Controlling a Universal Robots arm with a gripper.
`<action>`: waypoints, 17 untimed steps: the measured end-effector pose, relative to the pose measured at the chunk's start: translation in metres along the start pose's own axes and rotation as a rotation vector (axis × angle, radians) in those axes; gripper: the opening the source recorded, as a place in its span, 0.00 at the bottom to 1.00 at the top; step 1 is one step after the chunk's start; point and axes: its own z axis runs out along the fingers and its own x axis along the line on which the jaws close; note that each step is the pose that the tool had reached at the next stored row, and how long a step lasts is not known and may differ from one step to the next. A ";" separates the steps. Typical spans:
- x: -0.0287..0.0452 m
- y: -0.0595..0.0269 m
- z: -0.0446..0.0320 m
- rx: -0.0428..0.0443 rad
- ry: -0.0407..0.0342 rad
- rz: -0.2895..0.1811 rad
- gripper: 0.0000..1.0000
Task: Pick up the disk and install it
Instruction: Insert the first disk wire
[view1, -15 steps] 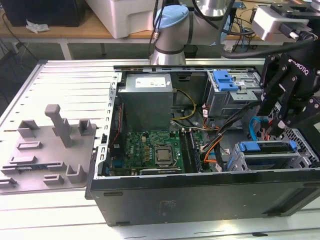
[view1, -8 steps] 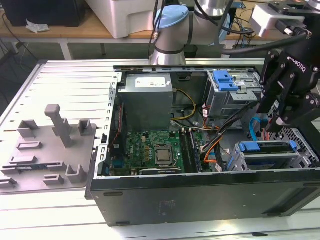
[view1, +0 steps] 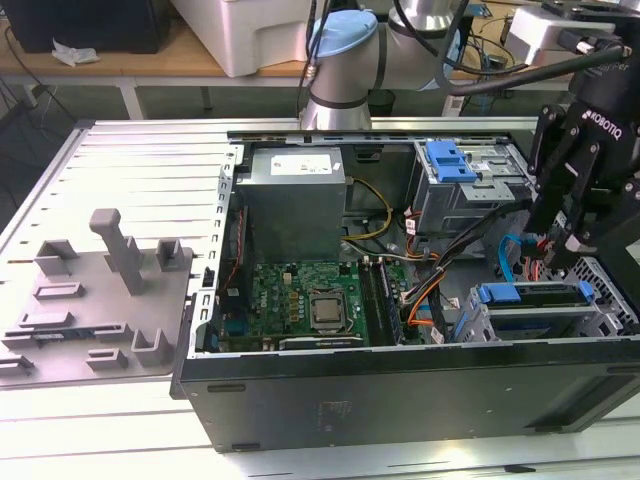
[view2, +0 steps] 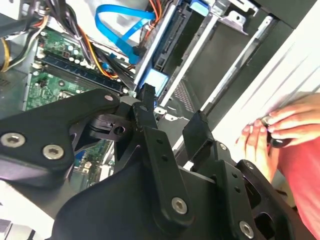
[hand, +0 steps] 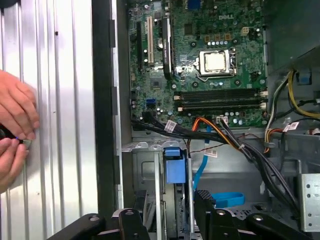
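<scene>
The disk (view1: 530, 300) stands on edge in the lower drive cage (view1: 610, 318) of the open computer case (view1: 400, 390). The jaws hang released just above it. In the first wrist view its blue bracket (hand: 173, 167) lies between them, apparently untouched.

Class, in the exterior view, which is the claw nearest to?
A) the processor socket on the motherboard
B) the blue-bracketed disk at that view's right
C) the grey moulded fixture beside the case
B: the claw hangs just above the disk, at the exterior view's right, well away from the other two.
</scene>
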 end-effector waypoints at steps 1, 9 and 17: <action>-0.0027 -0.0011 -0.0004 0.0003 0.0075 0.001 0.51; -0.0159 -0.0092 -0.0023 0.0007 0.0377 0.009 0.51; -0.0255 -0.0209 -0.0035 -0.0041 0.0472 0.044 0.51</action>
